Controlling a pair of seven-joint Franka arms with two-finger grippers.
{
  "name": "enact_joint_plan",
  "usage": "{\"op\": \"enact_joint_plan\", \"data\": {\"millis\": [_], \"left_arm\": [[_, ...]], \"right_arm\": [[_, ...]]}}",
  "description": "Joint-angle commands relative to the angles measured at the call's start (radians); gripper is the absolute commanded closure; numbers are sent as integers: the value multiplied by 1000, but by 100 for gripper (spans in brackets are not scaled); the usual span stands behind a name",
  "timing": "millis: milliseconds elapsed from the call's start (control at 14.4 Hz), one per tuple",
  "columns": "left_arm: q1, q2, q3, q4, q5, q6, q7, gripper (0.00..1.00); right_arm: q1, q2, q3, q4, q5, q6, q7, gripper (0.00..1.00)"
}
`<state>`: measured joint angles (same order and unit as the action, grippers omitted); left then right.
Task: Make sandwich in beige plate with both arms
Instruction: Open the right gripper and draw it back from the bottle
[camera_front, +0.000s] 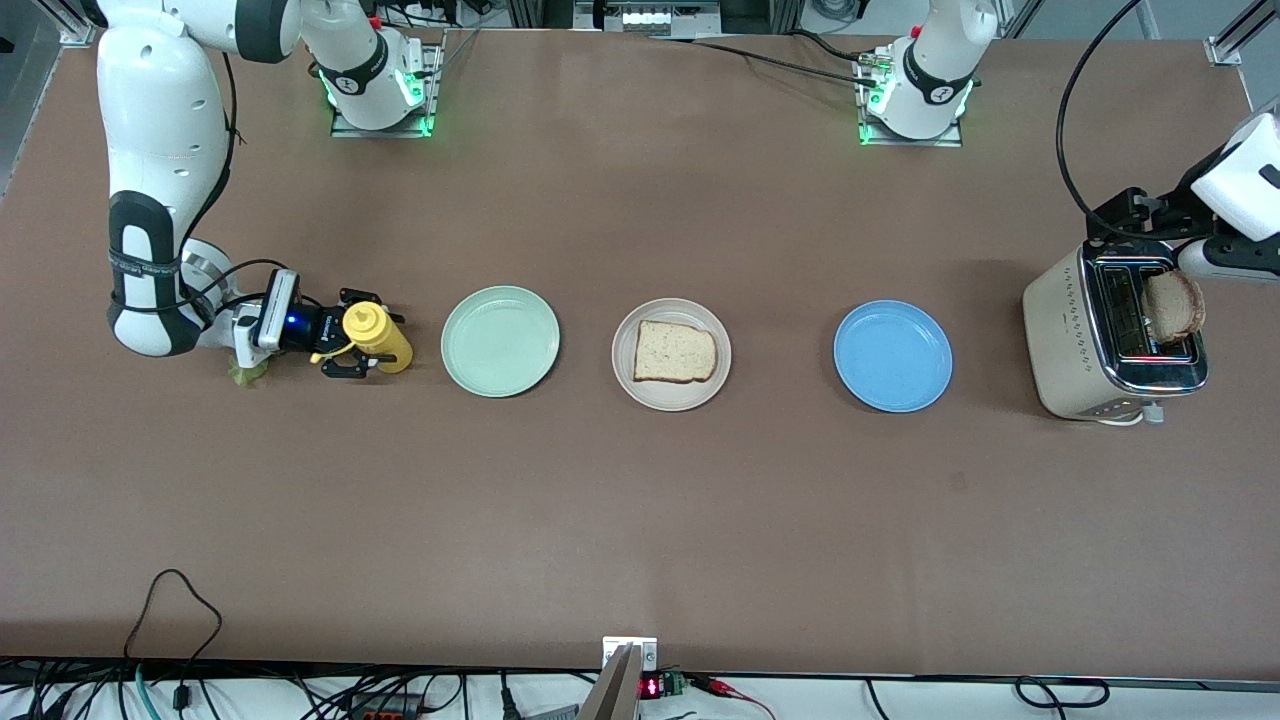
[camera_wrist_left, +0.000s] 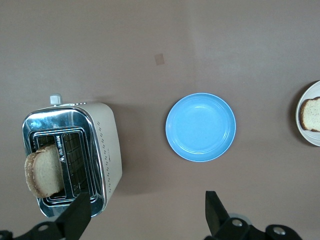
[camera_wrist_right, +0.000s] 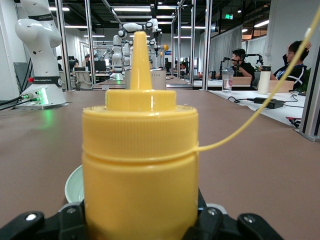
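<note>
Table inventory, counted for you, operator

You had three plates: one mint-green plate (camera_front: 500, 341), one beige plate (camera_front: 671, 354), one blue plate (camera_front: 893, 356). You had two bread slices: one slice on the beige plate (camera_front: 675, 352), one slice in the toaster (camera_front: 1174, 306). You also had one toaster (camera_front: 1075, 340), one yellow squeeze bottle (camera_front: 378, 336), one scrap of green lettuce (camera_front: 247, 372), and two robot arms, each with one gripper.
</note>
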<state>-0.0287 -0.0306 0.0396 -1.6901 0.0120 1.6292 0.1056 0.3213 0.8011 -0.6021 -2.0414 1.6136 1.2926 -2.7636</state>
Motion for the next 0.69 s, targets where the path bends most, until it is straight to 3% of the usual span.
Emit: {"op": "enact_joint_plan", "data": {"millis": [0, 139, 208, 277, 624], "left_arm": [[9, -19, -7, -14, -9, 0, -4, 0], [9, -19, -7, -14, -9, 0, -4, 0], [9, -19, -7, -14, -9, 0, -4, 0], [9, -19, -7, -14, -9, 0, -4, 0], [9, -19, -7, -14, -9, 0, -4, 0]], "right_arm": [[-27, 15, 15, 7, 11, -42, -128, 27], [-37, 15, 15, 12, 8, -42, -119, 22], [-41, 15, 15, 13, 5, -42, -117, 15], [-47, 15, 15, 16, 2, -42, -116, 0], [-88, 12, 13, 21, -27, -44, -90, 0]]}}
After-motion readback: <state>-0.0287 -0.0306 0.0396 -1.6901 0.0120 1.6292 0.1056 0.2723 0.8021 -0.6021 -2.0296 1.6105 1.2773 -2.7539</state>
